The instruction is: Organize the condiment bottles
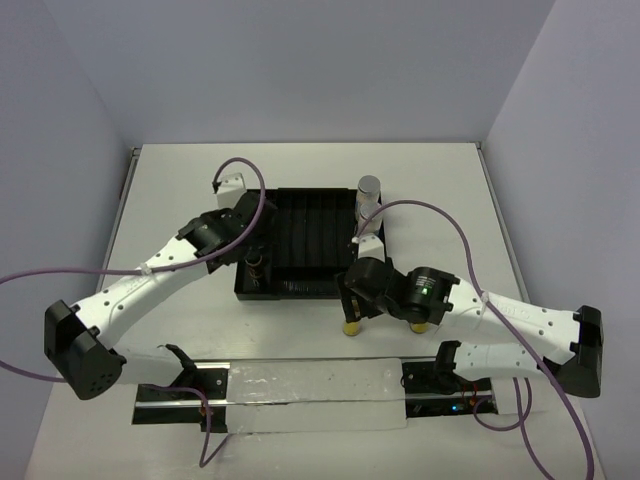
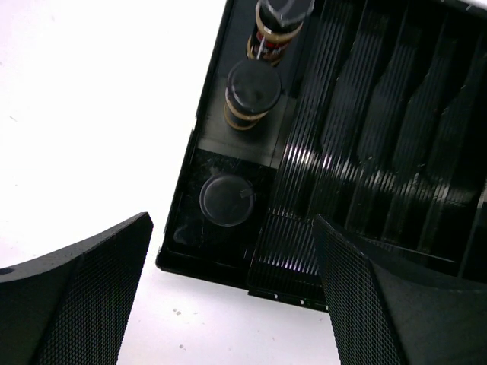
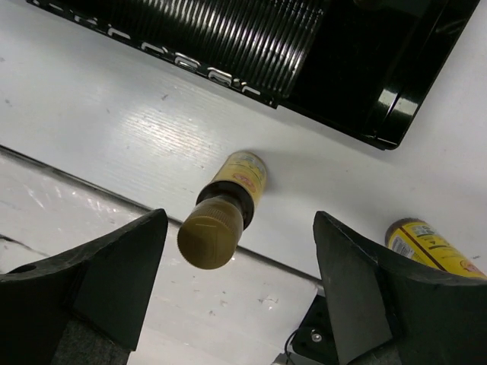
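The right gripper (image 3: pixel 237 228) was spread empty over the upright yellow bottle (image 3: pixel 239 179); centring was needed before closing; the left gripper (image 2: pixel 232 224) was open and empty over the black tray.

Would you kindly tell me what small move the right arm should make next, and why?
Probably close the right gripper on the yellow bottle: it stands on the table outside the black tray, between the open fingers, which do not touch it yet.
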`<action>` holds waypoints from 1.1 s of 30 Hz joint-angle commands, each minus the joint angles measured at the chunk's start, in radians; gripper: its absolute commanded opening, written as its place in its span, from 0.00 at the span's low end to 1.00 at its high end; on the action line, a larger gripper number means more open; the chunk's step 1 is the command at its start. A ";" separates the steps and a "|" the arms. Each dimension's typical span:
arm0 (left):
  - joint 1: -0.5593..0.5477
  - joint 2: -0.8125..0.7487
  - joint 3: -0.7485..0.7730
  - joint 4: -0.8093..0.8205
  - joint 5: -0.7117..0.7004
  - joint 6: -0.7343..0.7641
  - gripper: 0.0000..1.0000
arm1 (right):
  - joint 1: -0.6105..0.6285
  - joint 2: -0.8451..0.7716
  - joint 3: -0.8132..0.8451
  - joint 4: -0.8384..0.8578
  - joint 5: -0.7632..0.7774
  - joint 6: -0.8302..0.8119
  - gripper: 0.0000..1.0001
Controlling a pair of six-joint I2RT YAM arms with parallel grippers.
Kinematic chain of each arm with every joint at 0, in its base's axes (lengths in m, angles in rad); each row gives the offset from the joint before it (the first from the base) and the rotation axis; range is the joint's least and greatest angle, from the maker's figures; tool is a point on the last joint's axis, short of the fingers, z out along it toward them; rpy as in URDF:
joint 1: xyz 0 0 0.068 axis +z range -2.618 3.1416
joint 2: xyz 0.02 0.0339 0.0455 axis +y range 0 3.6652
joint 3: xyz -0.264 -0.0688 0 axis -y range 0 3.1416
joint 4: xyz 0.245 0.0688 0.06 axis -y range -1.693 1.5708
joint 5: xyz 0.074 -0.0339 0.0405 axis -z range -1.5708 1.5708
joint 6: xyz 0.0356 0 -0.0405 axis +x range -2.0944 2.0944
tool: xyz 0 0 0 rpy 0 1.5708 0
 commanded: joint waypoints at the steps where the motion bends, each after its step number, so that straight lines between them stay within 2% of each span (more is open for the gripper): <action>1: 0.002 -0.048 0.089 -0.082 -0.056 0.014 0.94 | 0.009 0.011 -0.021 0.025 0.018 0.028 0.81; 4: 0.002 -0.066 0.098 -0.089 -0.082 0.010 0.94 | 0.014 0.029 -0.020 0.039 0.006 0.020 0.76; 13: 0.003 -0.084 0.066 -0.082 -0.099 -0.003 0.94 | 0.026 0.046 -0.015 0.048 0.003 0.019 0.51; 14: 0.003 -0.087 0.061 -0.074 -0.095 0.000 0.94 | 0.028 0.048 -0.016 0.049 0.007 0.023 0.44; 16: 0.003 -0.089 0.061 -0.072 -0.094 0.000 0.94 | 0.030 0.050 -0.012 0.048 0.013 0.029 0.21; 18: 0.003 -0.091 0.067 -0.074 -0.101 -0.001 0.94 | 0.033 0.048 0.004 0.036 0.030 0.039 0.10; 22: 0.002 -0.087 0.082 -0.084 -0.111 0.009 0.94 | 0.034 0.037 0.070 -0.012 0.068 0.035 0.09; 27: 0.007 -0.080 0.111 -0.087 -0.083 0.004 0.94 | 0.035 0.032 0.291 -0.091 0.113 -0.025 0.09; 33: 0.014 -0.088 0.122 -0.117 -0.101 -0.043 0.94 | 0.034 0.138 0.435 -0.028 0.147 -0.115 0.09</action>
